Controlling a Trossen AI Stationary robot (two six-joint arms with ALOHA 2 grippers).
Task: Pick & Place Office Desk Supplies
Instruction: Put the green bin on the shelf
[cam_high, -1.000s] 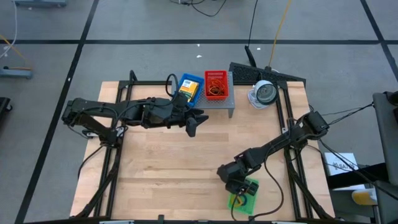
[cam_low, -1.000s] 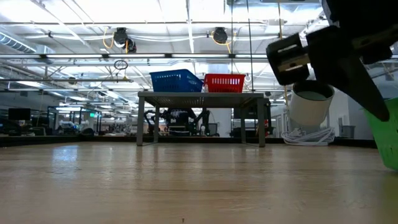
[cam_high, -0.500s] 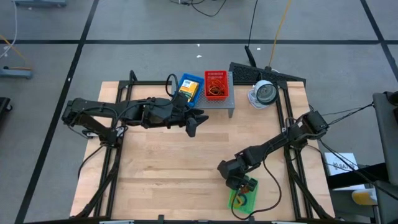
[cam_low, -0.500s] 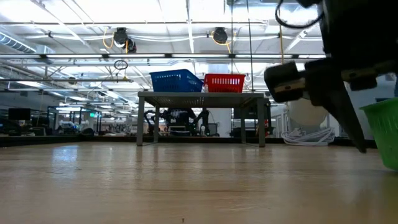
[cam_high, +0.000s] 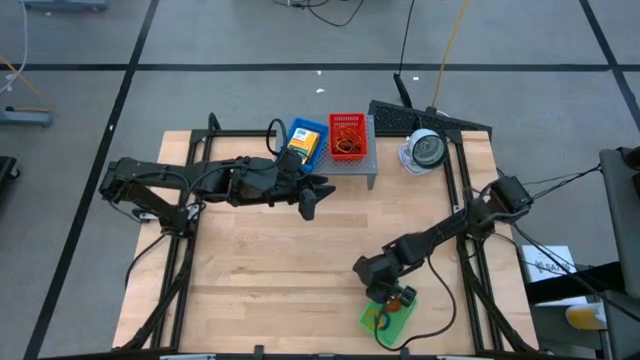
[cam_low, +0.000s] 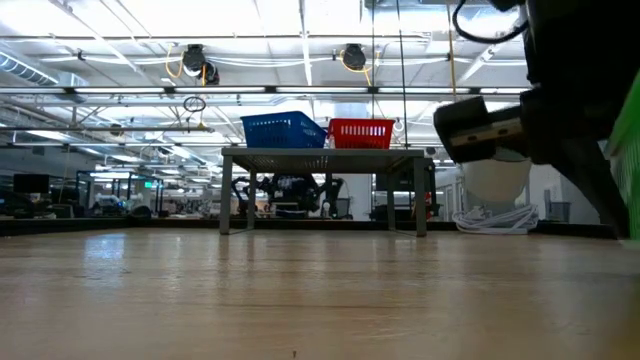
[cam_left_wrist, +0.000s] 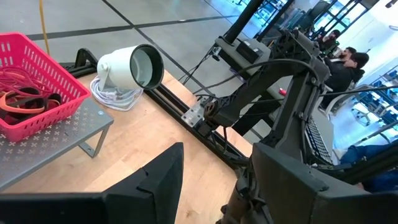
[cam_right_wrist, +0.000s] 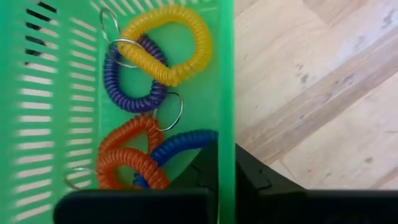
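Left gripper (cam_high: 309, 203) hovering over the surface (cam_high: 260, 270) just in front of the grey metal shelf (cam_high: 350, 163), fingers (cam_left_wrist: 155, 180) spread with nothing between them. On the shelf at the surface's far edge, a blue tray (cam_high: 306, 143) holding a yellow-and-green crayon box (cam_high: 303, 141), and touching it on the right a red tray (cam_high: 348, 135) with reddish rubber bands (cam_left_wrist: 22, 99) heaped inside. Further right, near the far right corner, a round white-and-grey device (cam_high: 424, 150) lying on its coiled cable. Down by the near edge, right of centre, a green tray (cam_high: 388, 320) seen tilted in the low view, with the right gripper (cam_high: 392, 301) at its far rim. Right gripper pressed together on the tray's side wall (cam_right_wrist: 226, 93), one finger inside and one outside. Inside the green tray, coiled rings: a yellow one (cam_right_wrist: 166, 42), a purple one (cam_right_wrist: 124, 78), a blue one (cam_right_wrist: 177, 146) and two orange ones (cam_right_wrist: 127, 158), some with thin metal key rings attached. In the low view, blue and red trays side by side on the shelf top at the back, right arm dark and large at the right edge. Beyond the surface in the left wrist view, people seated in the room.
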